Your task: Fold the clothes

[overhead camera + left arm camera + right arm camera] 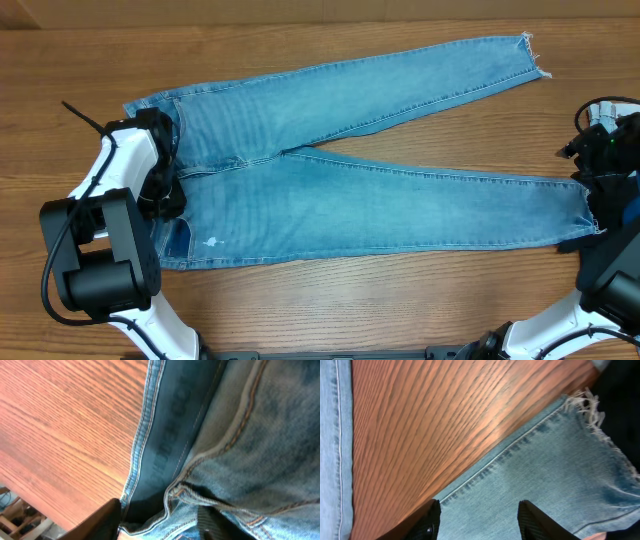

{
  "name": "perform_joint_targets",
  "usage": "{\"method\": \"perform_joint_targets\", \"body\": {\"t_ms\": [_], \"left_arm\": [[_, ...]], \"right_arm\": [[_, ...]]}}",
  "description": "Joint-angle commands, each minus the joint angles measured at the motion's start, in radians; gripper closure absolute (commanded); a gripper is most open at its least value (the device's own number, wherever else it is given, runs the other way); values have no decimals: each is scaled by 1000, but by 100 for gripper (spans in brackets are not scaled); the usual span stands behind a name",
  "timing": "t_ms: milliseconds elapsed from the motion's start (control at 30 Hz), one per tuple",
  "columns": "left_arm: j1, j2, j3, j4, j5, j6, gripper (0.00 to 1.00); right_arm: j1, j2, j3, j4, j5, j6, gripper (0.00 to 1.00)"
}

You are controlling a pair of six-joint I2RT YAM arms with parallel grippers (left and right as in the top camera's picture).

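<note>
A pair of light blue jeans (350,200) lies flat on the wooden table, waist to the left and both legs spread to the right with frayed hems. My left gripper (165,195) is down at the waistband; in the left wrist view its fingers (160,525) stand apart with the bunched waistband (165,455) between them. My right gripper (592,215) is at the hem of the near leg; in the right wrist view its fingers (480,522) are open just above the denim (555,475), one finger near the leg's seam edge.
The wooden table (330,300) shows bare wood in front of the jeans and behind them. The far leg's frayed hem (530,55) reaches the back right. The arm bases stand at the front left and front right.
</note>
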Motion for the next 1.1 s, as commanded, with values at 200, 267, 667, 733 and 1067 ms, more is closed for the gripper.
{"method": "perform_joint_targets", "body": {"t_ms": [200, 267, 667, 733, 1067], "left_arm": [[0, 6, -82, 42, 266, 157, 55], [0, 6, -103, 45, 215, 155, 57], [0, 6, -104, -113, -8, -91, 96], [0, 6, -104, -113, -12, -90, 94], [0, -1, 137, -179, 163, -97, 51]], "right_arm": [[14, -23, 29, 4, 2, -24, 46], [14, -23, 29, 4, 2, -24, 46], [14, -23, 29, 2, 3, -25, 46], [14, -23, 29, 2, 3, -25, 46], [15, -23, 29, 2, 10, -29, 45]]}}
